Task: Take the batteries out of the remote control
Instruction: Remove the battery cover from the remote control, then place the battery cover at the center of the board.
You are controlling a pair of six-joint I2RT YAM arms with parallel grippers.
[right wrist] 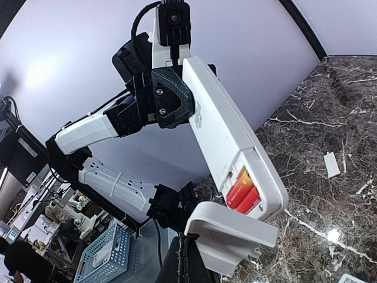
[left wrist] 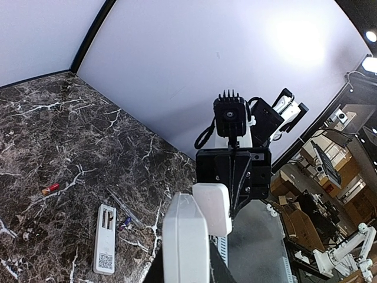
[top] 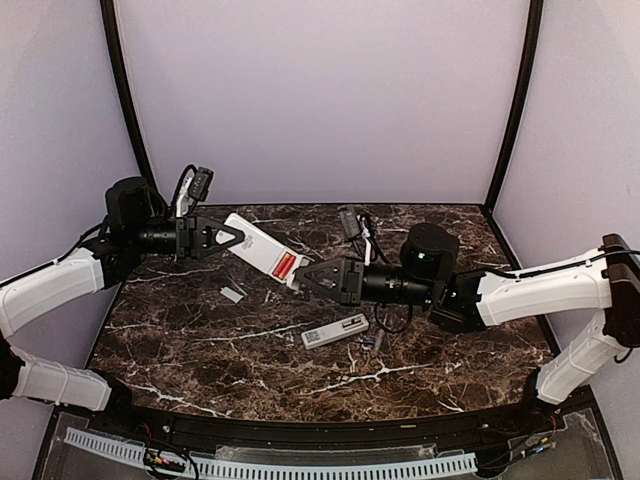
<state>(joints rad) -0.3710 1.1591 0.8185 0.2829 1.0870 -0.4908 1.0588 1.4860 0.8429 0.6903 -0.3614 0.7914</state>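
Left jaws pinch the remote aloft; right jaws pinch its battery cover beside the batteries.

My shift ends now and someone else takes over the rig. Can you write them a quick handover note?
Left gripper: shut on the white remote, held off the table.
Right gripper: shut at that remote's battery end, holding its white battery cover.
Batteries: two red batteries sit in the held remote's open bay; a loose red battery and a dark battery lie on the table.
Done: cover off, in the right gripper; second remote looks emptied.
Left: pull out the two red batteries.
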